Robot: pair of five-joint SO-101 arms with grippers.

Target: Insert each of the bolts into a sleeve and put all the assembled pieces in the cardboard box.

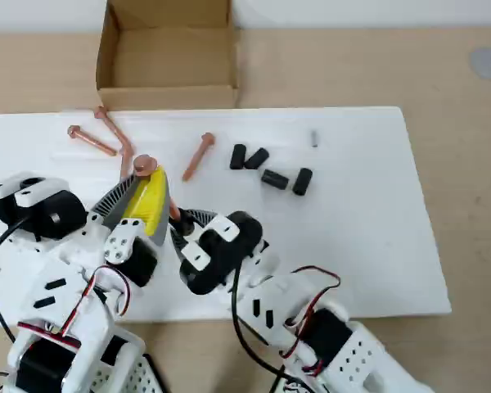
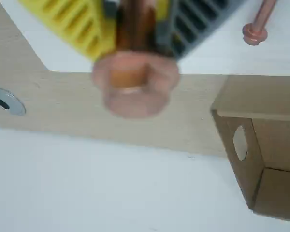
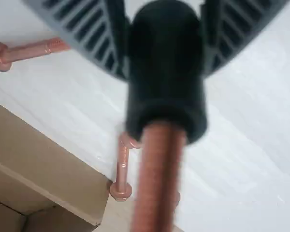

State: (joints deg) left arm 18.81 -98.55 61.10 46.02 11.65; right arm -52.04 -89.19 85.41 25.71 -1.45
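Held bolt: copper, its head toward the left wrist camera, its shank pinched in the left claw; the threaded end slants near and right into the held sleeve.
Held sleeve: black, clamped in the right claw, with the bolt's shank entering its open end; how deep it sits cannot be told.
Left claw: closed on the held bolt just under the head, over the near-left part of the white mat.
Right claw: closed around the held sleeve, just near and right of the left claw.
Loose bolts: one lies alone at mid-mat; others lie together at the mat's far-left corner.
Loose sleeves: four, black, lying right of the lone bolt, in two close pairs.
Cardboard box: open-topped, at far left, on the wooden tabletop just beyond the mat's far edge.
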